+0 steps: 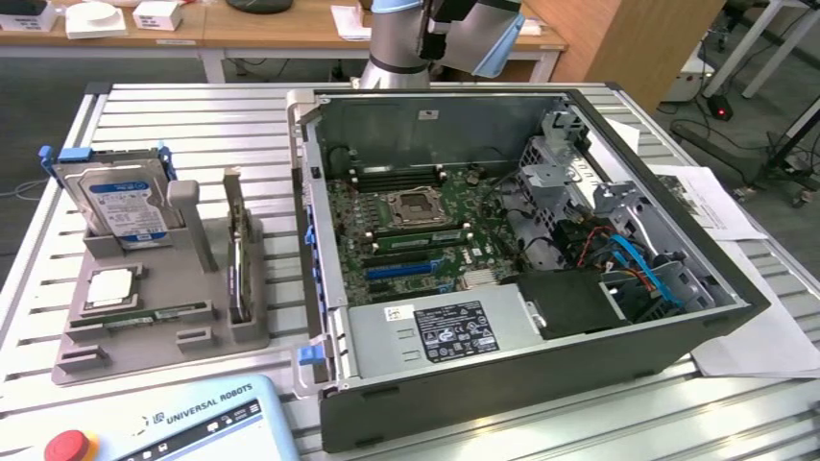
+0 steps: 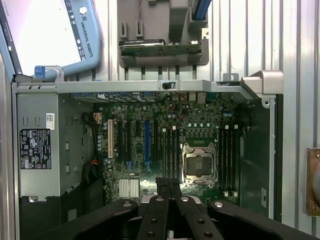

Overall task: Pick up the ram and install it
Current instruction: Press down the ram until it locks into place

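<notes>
We see the gripper clenched on nothing above the open computer case, over its motherboard. The ram lies well apart in the grey holder on the table, beside the processor chip. The case wall stands between them; the hard drive stands upright behind.
</notes>
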### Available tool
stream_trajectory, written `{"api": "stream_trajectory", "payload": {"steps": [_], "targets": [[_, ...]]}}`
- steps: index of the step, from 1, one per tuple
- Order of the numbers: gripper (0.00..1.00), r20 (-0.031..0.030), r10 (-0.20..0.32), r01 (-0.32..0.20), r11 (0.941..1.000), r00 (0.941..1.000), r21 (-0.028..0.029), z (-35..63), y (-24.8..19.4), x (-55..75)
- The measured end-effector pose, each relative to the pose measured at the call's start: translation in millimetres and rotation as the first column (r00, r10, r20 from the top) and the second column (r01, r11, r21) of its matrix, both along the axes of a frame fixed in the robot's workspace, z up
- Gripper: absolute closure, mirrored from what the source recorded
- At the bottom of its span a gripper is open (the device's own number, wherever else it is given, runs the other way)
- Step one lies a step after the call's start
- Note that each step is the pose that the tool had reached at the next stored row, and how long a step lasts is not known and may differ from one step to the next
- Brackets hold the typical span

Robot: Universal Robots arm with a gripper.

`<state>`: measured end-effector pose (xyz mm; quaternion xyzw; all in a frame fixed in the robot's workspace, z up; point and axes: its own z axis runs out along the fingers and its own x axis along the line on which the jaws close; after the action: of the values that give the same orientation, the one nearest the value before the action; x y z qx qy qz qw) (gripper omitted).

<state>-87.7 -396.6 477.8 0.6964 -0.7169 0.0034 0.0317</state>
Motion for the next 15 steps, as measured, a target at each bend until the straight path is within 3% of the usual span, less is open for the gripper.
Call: {"api": "stream_trajectory", "payload": {"steps": [15], "targets": [[0.89, 0.0, -0.007, 0.007, 1.0, 1.0, 0.0, -0.2, 0.0, 0.0]]}}
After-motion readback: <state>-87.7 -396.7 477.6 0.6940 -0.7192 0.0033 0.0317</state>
